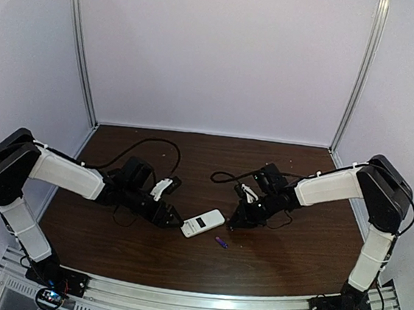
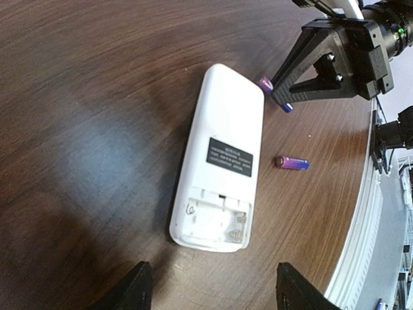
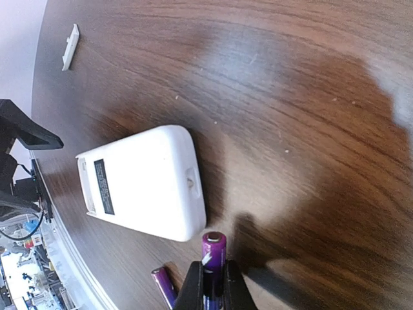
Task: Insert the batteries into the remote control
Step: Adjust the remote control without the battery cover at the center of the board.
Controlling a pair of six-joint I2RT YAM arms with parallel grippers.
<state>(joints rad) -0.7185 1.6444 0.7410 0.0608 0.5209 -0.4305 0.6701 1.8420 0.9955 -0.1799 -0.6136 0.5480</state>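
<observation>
**Battery in the right pincer, open bay at the remote's far end**

The right gripper is pinched shut on a slim purple-blue cylindrical battery, whose capped end sticks out past the fingertips. Just beside that pincer, the second purple-blue battery lies loose on the dark brown wooden table, close to the remote's long edge.

The flat white plastic remote control lies back-face up between the two arms. Its long axis runs from one pincer toward the other. The uncovered battery recess is at the end away from the right gripper, so the held battery has to travel the remote's whole length to reach it. The battery also sits at an angle to that axis, so I judge it needs turning before it seats.

The left gripper is the nearer one to the recess. Its jaws stand wide apart with nothing between them, just short of that end.

A black rectangular label on the remote carries pale lettering too small to read; no brand can be made out. A small flat white loose piece lies well apart on the table.
</observation>
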